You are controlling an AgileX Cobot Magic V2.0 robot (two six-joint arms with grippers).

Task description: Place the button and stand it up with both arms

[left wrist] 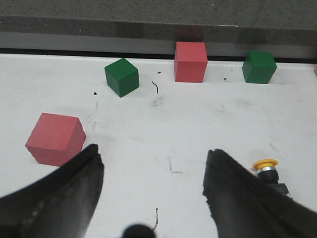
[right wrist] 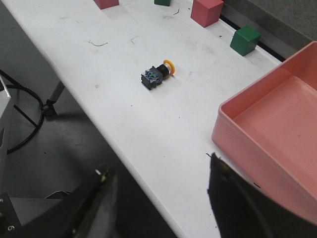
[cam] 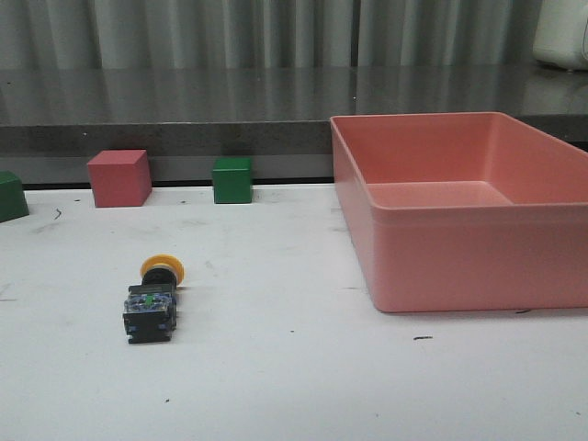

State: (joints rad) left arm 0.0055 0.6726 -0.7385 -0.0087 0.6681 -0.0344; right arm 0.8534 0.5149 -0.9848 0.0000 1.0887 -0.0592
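Front view — pink bin (cam: 459, 266) holds nothing, button (cam: 152, 299) lying outside it, both hands (left wrist: 153, 191) (right wrist: 161, 198) agape — unladen

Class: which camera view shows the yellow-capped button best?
The front view: the button lies whole, close and unobstructed on its side. The right wrist view shows it whole but smaller; in the left wrist view the left tool hides its base.

no readable text (nothing legible anywhere)

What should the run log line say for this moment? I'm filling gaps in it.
button: lying on its side on table, untouched | left gripper: open, empty | right gripper: open, empty | pink bin: empty
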